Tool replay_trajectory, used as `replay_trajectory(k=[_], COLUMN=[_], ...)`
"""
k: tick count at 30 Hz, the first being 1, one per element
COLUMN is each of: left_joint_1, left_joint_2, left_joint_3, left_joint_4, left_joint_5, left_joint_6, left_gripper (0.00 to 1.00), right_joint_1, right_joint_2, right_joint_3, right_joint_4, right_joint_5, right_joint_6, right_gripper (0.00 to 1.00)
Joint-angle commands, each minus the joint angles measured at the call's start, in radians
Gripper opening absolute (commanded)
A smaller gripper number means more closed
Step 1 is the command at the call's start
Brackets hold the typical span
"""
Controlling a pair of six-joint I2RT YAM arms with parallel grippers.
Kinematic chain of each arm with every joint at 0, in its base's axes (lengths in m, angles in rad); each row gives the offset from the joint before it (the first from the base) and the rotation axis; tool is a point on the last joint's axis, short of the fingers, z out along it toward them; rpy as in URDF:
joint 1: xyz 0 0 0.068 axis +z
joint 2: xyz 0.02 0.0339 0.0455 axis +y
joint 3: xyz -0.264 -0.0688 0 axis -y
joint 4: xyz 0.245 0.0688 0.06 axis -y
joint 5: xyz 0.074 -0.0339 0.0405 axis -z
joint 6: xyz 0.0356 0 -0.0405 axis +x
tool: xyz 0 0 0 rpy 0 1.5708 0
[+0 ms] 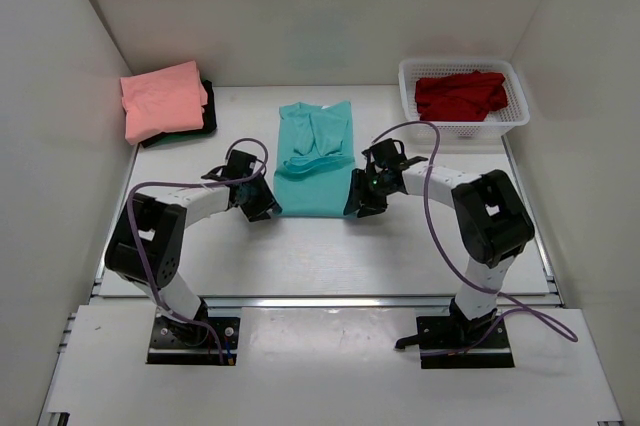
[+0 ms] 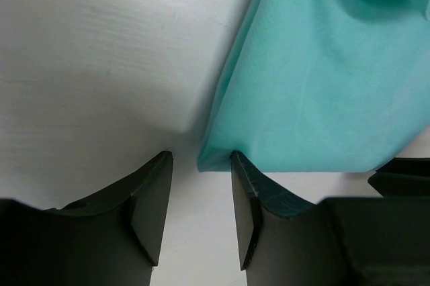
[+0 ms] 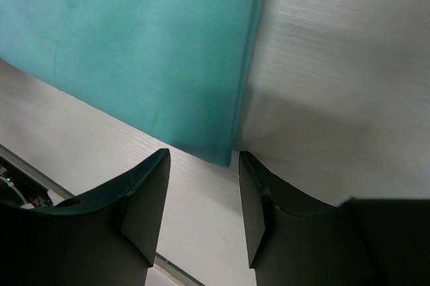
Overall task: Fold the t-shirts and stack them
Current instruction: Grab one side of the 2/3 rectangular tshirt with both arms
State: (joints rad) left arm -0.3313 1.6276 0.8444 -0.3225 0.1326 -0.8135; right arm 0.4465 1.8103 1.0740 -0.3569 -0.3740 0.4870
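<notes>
The task looks about half done. In the upper left of the top view, the salmon pink t-shirt [image 1: 163,98] lies folded on the very dark t-shirt [image 1: 207,120], so these two seem to be finished and stacked. The teal t-shirt [image 1: 313,161] lies in the middle of the table [image 1: 320,256]. Its sleeves are turned in to make a narrow strip, and it is already folded across once. The red t-shirt [image 1: 458,94] sits crumpled in the white mesh basket [image 1: 465,130] at the upper right, untouched.

The left claw [image 1: 266,208] and the right claw [image 1: 358,206] stand at the two near corners of the teal shirt, both spread and pinching nothing. I judge that the next step is to grasp these corners and fold the shirt away from the arms.

The top view shows the pile, the basket and both arms, but not the jaws clearly. The left wrist view shows the cloth corner touching the tip of one finger [image 2: 245,192], with bare table in the gap. The right wrist view shows the other corner lying just at the opening between its fingers.
</notes>
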Motion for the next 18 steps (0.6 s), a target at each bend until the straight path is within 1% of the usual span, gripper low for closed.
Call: replay_trajectory(k=[1,2,3,4,5,6,7,8,11,13,14,16,18], left_joint_1=[-0.009,-0.002,-0.009,-0.006,-0.005,-0.002,0.0,0.005,0.02,0.006,-0.006,-0.021,-0.02], left_joint_2=[0.034,0.047,0.063,0.072,0.083,0.103,0.109,0.118,0.097,0.031,0.012,-0.055,-0.107], left_joint_3=[0.025,0.031,0.041,0.053,0.064,0.067,0.074,0.076,0.077,0.105,0.129,0.148,0.093], left_joint_4=[0.034,0.04,0.039,0.043,0.042,0.048,0.045,0.048,0.054,-0.005,-0.015,-0.062,-0.056], left_joint_5=[-0.011,-0.007,-0.008,-0.01,-0.001,0.007,0.009,0.028,0.077,0.081,0.075,0.062,0.085], left_joint_6=[-0.01,-0.019,-0.019,-0.018,-0.022,-0.023,-0.024,-0.026,-0.05,-0.056,-0.052,-0.053,-0.067], left_gripper=[0.52,0.51,0.51,0.49,0.39,0.25,0.15,0.0,0.0,0.0,0.0,0.0,0.0], right_joint_1=[0.027,0.026,0.031,0.031,0.034,0.031,0.026,0.02,0.017,0.017,0.012,-0.006,-0.046], right_joint_2=[0.052,0.064,0.066,0.075,0.083,0.084,0.087,0.086,0.052,-0.011,-0.031,-0.087,-0.153], right_joint_3=[0.014,0.02,0.026,0.03,0.038,0.047,0.047,0.066,0.124,0.185,0.19,0.164,0.104], right_joint_4=[0.019,0.019,0.019,0.01,0.007,0.013,-0.013,-0.023,-0.112,-0.18,-0.198,-0.2,-0.173], right_joint_5=[0.012,0.009,0.003,-0.003,-0.003,-0.009,-0.016,-0.02,-0.019,0.001,0.006,-0.015,-0.071], right_joint_6=[0.016,0.025,0.025,0.024,0.021,0.022,0.018,0.01,-0.036,-0.088,-0.088,-0.093,-0.079], right_gripper=[0.43,0.42,0.39,0.32,0.27,0.13,0.01,0.0,0.0,0.0,0.0,0.0,0.0])
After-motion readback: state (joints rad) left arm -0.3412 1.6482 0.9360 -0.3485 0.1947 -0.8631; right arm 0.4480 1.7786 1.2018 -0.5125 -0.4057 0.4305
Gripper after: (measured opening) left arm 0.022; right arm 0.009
